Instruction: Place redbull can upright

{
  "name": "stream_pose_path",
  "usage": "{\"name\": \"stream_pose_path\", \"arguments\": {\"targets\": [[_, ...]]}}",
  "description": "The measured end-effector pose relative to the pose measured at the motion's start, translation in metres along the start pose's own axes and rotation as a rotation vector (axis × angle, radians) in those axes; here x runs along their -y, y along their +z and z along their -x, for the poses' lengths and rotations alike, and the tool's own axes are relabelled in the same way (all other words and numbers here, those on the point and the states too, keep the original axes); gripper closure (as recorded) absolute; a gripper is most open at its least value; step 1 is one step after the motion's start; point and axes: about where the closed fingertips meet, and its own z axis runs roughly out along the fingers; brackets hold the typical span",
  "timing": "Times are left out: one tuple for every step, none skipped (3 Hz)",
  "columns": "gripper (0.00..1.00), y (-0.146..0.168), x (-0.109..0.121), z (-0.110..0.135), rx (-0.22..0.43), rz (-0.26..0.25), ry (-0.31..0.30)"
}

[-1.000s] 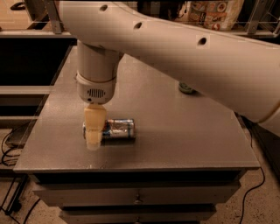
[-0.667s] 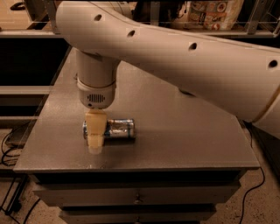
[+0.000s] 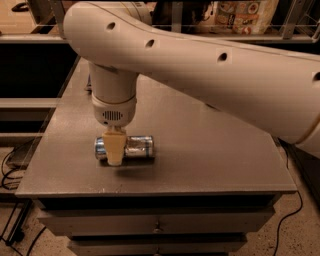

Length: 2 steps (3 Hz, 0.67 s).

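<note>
White robot arm (image 3: 210,70) bent downward, gripper (image 3: 115,152) at left of centre.
The thick arm sweeps in from the right edge and turns at a cylindrical wrist (image 3: 113,97) pointing straight down; the cream gripper hangs vertically right beneath it, midway down the view.

The can (image 3: 137,147) lies on its side on the grey table (image 3: 210,160), toward the front left, its length running left to right. The gripper (image 3: 114,152) hangs straight down from the wrist over the can's left part, its cream end hiding a strip of the can; whether it touches is unclear. The white arm (image 3: 210,70) crosses the upper picture from the right. Drawers (image 3: 155,222) sit under the tabletop, cables (image 3: 10,170) trail on the floor at left, and a printed bag (image 3: 242,15) stands behind.
</note>
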Motion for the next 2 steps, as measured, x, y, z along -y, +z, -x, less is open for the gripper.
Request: {"name": "stream_pose_path", "arguments": {"targets": [[0.64, -0.0080, -0.0014, 0.0022, 0.021, -0.019, 0.011], [0.88, -0.0101, -0.0038, 0.0066, 0.055, -0.019, 0.013]]}}
